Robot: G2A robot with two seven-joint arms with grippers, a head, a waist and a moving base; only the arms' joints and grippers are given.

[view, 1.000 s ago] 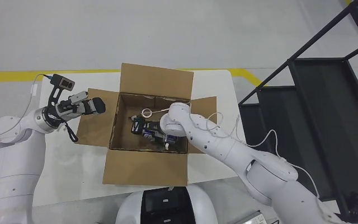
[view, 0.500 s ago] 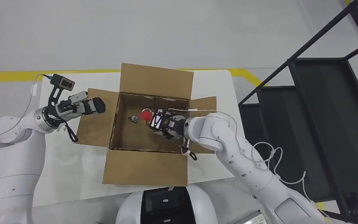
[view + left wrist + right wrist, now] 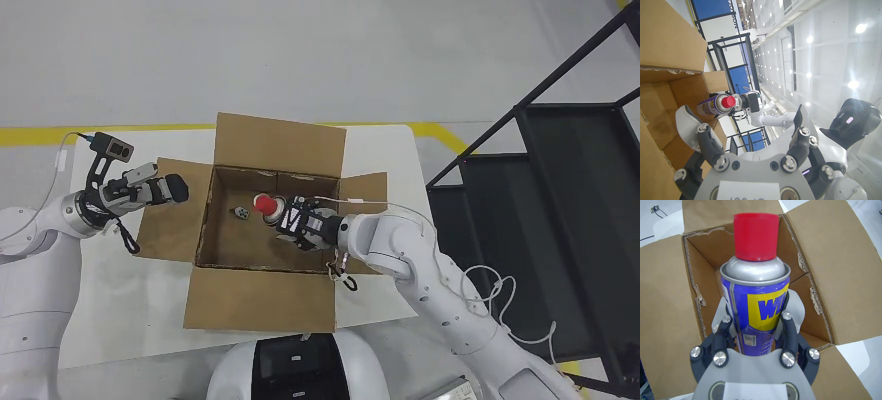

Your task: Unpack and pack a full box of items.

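**Item:** can, aerosol.

**Status:** The right gripper is now holding it up over the open box, where a second ago the arm was reaching deep inside. Unpacking is getting under way. The fingers are pinching the can's body from both sides.

**Can:** smooth printed metal cylinder, blue and yellow, with a bright domed shoulder and a glossy red plastic cap.

**Box:** brown corrugated cardboard with ragged torn edges. Its flaps are splaying outward over the white surface.

**Left gripper****:** keeping still above the left flap, fingers spread and carrying nothing.
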